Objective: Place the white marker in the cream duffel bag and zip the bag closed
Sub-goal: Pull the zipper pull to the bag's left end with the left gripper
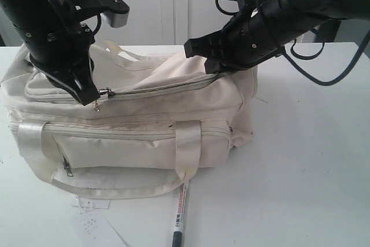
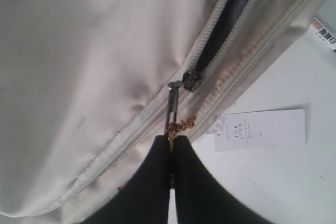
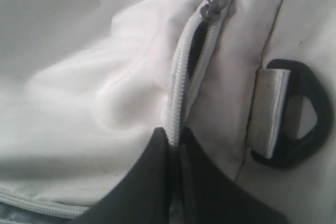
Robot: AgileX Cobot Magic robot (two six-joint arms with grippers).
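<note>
One white marker [image 1: 180, 212] lies on the desk [image 1: 312, 160] just in front of the cream duffel bag [image 1: 144, 114], outside it; the left claw [image 1: 92, 95] is pinched tight on the zipper pull [image 2: 172, 106]; the right claw [image 3: 176, 148] is clamped on the bag's far end, seemingly by its zipper edge.

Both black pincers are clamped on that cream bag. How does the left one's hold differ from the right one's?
The left pincer grips the thin metal zipper pull; the right pincer pinches the fabric zipper track itself. The left pincer hangs by the slider; the right pincer holds beside a black D-ring. Both are shut, both on the cream duffel bag's top zipper.
</note>
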